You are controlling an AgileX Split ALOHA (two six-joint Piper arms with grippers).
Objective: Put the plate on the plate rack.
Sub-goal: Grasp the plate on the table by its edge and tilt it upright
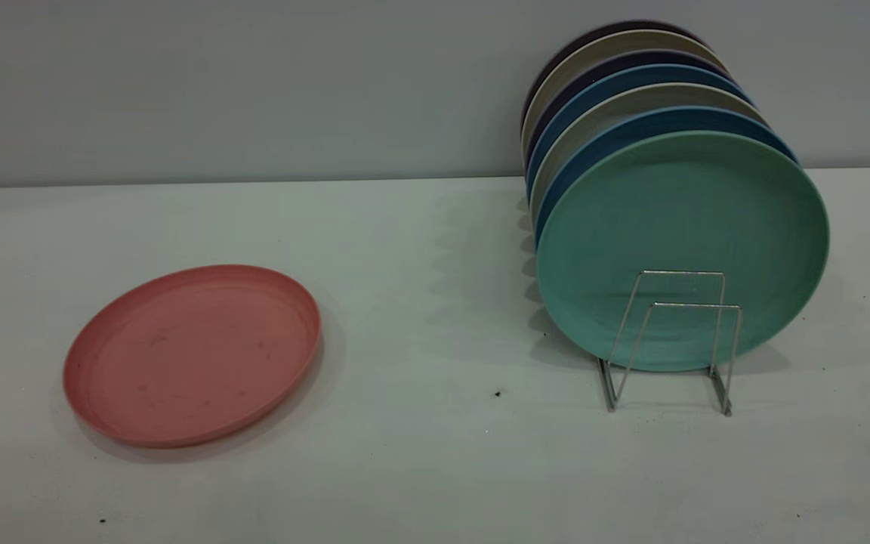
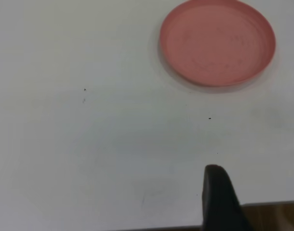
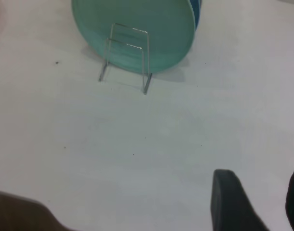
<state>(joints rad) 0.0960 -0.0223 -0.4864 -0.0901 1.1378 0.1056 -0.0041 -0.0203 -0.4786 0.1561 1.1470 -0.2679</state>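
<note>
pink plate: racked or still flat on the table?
Flat on the table: the pink plate lies face up, apart from the plate rack.

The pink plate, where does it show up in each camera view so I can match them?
Exterior view: the plate lies flat on the white table, left of the plate rack.
Left wrist view: the plate sits at the top right.
Right wrist view: only a pink sliver at the top left edge, likely its rim.
Shared landmark: the table.

The table [image 1: 420,317] is pale and matte. The plate [image 1: 193,353] lies flat on it, well apart from the plate rack [image 1: 669,344], which stands on it.
</note>
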